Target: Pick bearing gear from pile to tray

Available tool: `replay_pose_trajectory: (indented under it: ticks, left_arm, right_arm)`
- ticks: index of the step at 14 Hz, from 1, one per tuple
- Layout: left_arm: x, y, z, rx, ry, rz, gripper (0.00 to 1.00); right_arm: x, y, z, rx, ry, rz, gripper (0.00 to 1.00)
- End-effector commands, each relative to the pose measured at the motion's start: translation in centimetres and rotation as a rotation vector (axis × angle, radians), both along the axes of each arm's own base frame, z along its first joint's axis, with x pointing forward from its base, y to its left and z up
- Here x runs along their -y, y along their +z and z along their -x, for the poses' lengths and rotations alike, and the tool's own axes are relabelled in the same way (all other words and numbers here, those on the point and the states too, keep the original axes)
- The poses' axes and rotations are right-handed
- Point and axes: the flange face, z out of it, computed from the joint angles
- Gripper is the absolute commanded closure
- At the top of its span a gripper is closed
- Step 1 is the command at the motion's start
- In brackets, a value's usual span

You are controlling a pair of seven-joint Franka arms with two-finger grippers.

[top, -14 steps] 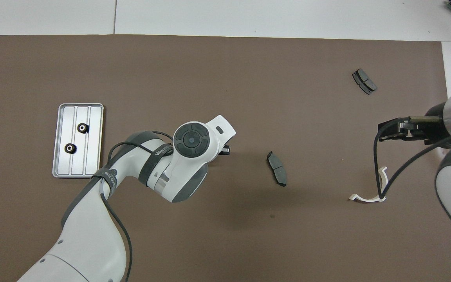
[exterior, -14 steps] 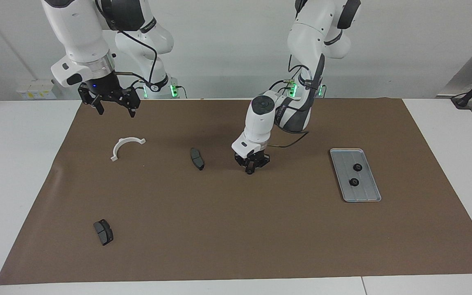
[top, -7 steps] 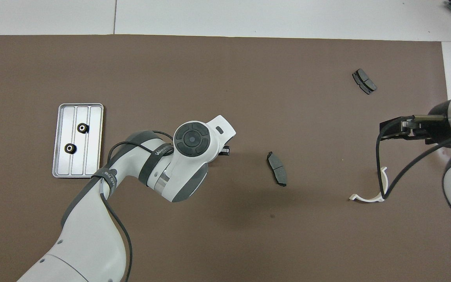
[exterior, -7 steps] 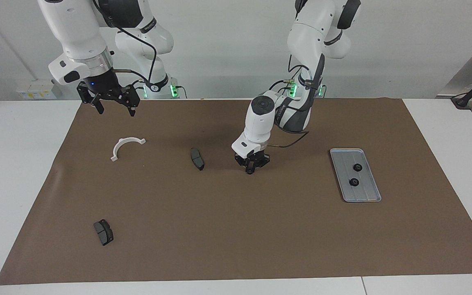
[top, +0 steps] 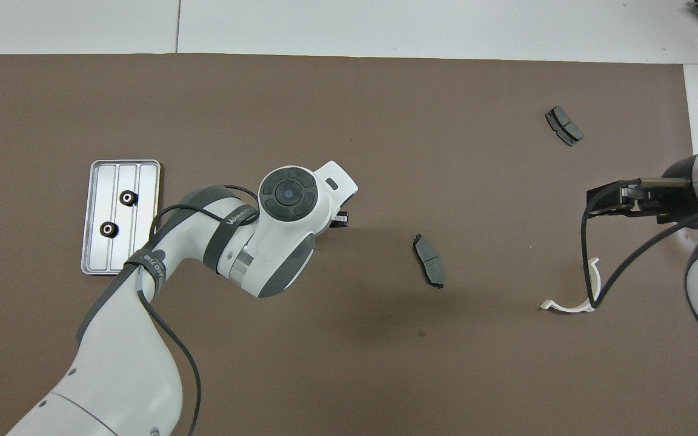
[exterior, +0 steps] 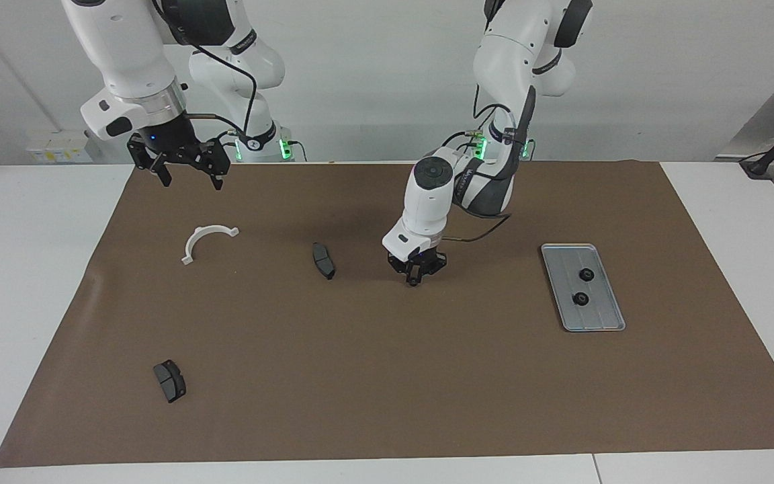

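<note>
The silver tray (exterior: 565, 316) lies toward the left arm's end of the mat and holds two black gears (exterior: 586, 274); it also shows in the overhead view (top: 146, 242) with the gears (top: 127, 197). My left gripper (exterior: 415, 277) hangs just above the mat's middle, between the tray and a grey brake pad (exterior: 323, 260). Its fingers are drawn together on a small dark gear that is mostly hidden. In the overhead view the left gripper (top: 340, 219) peeks from under the wrist. My right gripper (exterior: 190, 181) is open and empty, high over the white bracket (exterior: 199, 234).
A second brake pad (exterior: 169, 380) lies farthest from the robots toward the right arm's end. In the overhead view the pads (top: 429, 260) (top: 563, 125) and the bracket (top: 569, 308) lie apart on the brown mat (top: 349, 363). The right gripper (top: 594, 203) stays near the mat's edge.
My left gripper has risen slightly and shifted a little toward the tray. The right gripper rose a bit and now holds still.
</note>
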Motion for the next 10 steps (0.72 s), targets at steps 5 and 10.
replay_pose_trajectory:
  ticks: [5, 10]
  left_arm:
    - [-14.0, 8.2, -6.9, -0.003, 0.089, -0.010, 1.00]
    - [-29.0, 7.6, -6.9, -0.104, -0.034, -0.024, 1.00]
  right_arm:
    - [0.5, 0.3, -0.2, 0.001, 0.018, -0.025, 0.00]
    - [0.2, 0.3, -0.1, 0.001, 0.025, -0.023, 0.00]
